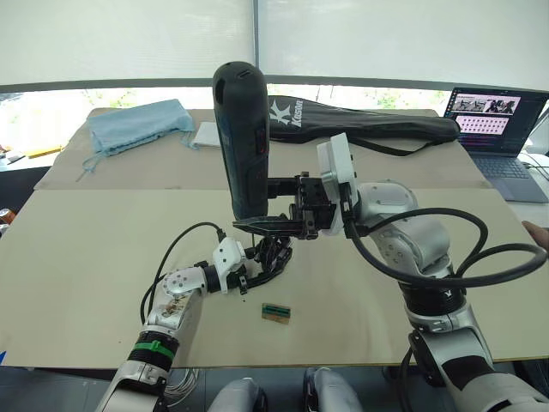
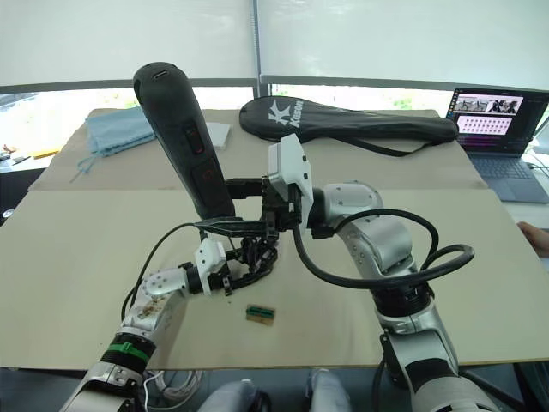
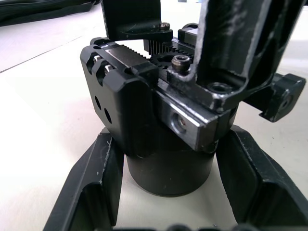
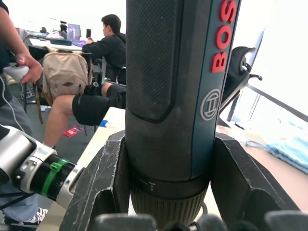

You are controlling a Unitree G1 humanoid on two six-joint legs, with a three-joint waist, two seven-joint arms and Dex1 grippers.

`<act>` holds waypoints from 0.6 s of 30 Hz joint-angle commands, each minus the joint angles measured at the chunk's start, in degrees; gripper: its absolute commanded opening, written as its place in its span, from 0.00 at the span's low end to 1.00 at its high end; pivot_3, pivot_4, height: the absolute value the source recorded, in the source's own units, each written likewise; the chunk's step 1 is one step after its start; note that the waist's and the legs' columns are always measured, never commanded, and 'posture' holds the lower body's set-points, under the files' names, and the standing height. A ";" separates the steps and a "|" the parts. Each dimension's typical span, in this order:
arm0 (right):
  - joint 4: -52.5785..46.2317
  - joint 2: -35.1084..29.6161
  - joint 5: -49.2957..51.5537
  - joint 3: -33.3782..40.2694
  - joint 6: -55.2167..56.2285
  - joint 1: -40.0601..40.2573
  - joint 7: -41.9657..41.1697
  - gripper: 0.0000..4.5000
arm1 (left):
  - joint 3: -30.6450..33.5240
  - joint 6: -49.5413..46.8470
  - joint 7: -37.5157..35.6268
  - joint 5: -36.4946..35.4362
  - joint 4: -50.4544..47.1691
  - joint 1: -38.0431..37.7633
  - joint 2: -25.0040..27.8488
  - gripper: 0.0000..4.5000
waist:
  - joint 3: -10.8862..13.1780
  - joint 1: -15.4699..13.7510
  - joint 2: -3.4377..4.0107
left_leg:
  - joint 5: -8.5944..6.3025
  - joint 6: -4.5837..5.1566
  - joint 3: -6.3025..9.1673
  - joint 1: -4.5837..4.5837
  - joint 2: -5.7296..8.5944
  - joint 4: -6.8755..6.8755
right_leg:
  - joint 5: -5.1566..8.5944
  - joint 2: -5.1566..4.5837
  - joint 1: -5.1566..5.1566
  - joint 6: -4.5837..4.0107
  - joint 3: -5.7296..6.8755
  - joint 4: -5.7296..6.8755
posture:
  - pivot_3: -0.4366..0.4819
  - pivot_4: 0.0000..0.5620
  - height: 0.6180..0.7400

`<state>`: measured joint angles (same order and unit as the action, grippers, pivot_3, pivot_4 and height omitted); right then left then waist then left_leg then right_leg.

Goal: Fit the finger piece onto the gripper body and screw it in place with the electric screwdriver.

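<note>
My right gripper (image 1: 254, 204) is shut on the electric screwdriver (image 1: 243, 129), a thick black cylinder with red lettering (image 4: 226, 33). It stands nearly upright over the table's middle, tip down, its bit showing below the fingers (image 4: 103, 187). Just below it my left gripper (image 1: 268, 257) is shut on the round base of the gripper body (image 3: 168, 163), which rests on the table. The body's silvery bracket (image 3: 185, 122) carries a screw head (image 3: 180, 60) and black finger-shaped parts (image 3: 240, 43). I cannot tell which of them is the finger piece.
A small green-and-tan block (image 1: 275, 312) lies near the front edge. At the back are a black racket bag (image 1: 369, 127), a blue cloth (image 1: 137, 124) and a laptop (image 1: 497, 129). A person's hand (image 1: 537, 232) shows at the right edge. People sit and stand beyond the table (image 4: 101, 53).
</note>
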<state>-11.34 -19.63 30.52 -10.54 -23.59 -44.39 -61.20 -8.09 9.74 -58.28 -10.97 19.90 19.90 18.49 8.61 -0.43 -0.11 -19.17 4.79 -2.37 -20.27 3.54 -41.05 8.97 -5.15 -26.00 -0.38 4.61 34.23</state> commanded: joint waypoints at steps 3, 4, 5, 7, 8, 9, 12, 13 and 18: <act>-1.25 0.28 0.20 0.80 2.08 -0.92 -0.54 0.42 | -1.18 -1.55 -0.36 0.58 0.00 -1.27 0.44 0.50 | 0.00 0.10 0.00 | 0.00 -0.01 0.00 0.00 0.00 0.00 | 0.00 0.00 0.00 0.00 0.01 0.00 | 0.48 0.27 1.00; -1.22 0.29 0.09 0.74 2.13 -0.88 -0.53 0.42 | -1.18 -1.56 -0.34 0.56 -0.01 -1.26 0.43 0.50 | 0.00 0.10 0.00 | 0.01 -0.01 0.00 0.00 0.00 0.00 | 0.00 0.00 0.00 0.00 0.01 0.00 | 0.48 0.27 1.00; -1.22 0.30 0.03 0.69 2.15 -0.81 -0.55 0.42 | -1.20 -1.57 -0.32 0.56 0.01 -1.24 0.39 0.50 | 0.00 0.10 0.00 | 0.01 -0.01 0.00 0.00 0.00 0.00 | 0.00 0.00 0.00 0.00 0.01 0.00 | 0.48 0.27 1.00; -1.25 0.39 -0.16 0.61 2.22 -0.65 -0.52 0.42 | -1.21 -1.56 -0.29 0.53 0.03 -1.23 0.35 0.50 | 0.00 0.10 0.00 | 0.01 -0.02 0.00 0.00 0.00 0.00 | 0.00 0.01 0.00 0.00 0.01 0.00 | 0.48 0.27 1.00; -1.29 0.45 -0.27 0.56 2.25 -0.51 -0.53 0.42 | -1.21 -1.56 -0.31 0.51 0.03 -1.25 0.34 0.50 | 0.00 0.10 0.00 | 0.01 -0.02 0.00 0.00 0.00 0.00 | 0.00 0.01 0.00 0.00 0.02 0.00 | 0.48 0.27 1.00; -1.34 0.51 -0.38 0.51 2.30 -0.40 -0.55 0.42 | -1.21 -1.57 -0.35 0.48 0.00 -1.27 0.36 0.50 | 0.00 0.10 0.00 | 0.01 -0.02 0.00 0.00 0.00 0.00 | 0.00 0.01 0.00 0.00 0.02 0.00 | 0.48 0.27 1.00; -1.40 0.78 -0.78 0.44 2.66 0.07 -0.62 0.42 | -1.25 -1.70 -0.53 0.34 -0.05 -1.32 0.38 0.50 | 0.00 0.11 0.00 | 0.01 -0.02 0.00 0.00 0.00 0.00 | 0.00 0.01 0.00 0.00 0.02 0.00 | 0.48 0.27 1.00; -1.38 0.86 -0.89 0.42 2.77 0.22 -0.66 0.42 | -1.26 -1.72 -0.58 0.31 -0.05 -1.32 0.39 0.50 | 0.00 0.12 0.00 | 0.01 -0.03 0.00 0.00 0.00 0.00 | 0.00 0.01 0.00 0.00 0.02 0.00 | 0.48 0.27 1.00; -1.18 1.27 -1.40 0.30 3.31 1.09 -0.96 0.42 | -1.29 -1.84 -0.62 0.25 -0.14 -1.43 0.42 0.50 | 0.00 0.13 0.00 | 0.02 -0.04 0.00 0.01 0.00 0.01 | 0.00 0.02 0.01 0.00 0.03 0.00 | 0.48 0.27 1.00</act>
<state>-11.02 -18.96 28.29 -10.96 -22.75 -43.13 -61.98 -8.09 9.55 -58.20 -11.20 19.69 19.72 18.60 8.61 -0.30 -0.11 -19.15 4.76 -2.37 -20.26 3.54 -41.04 8.97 -5.12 -25.99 -0.38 4.65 34.23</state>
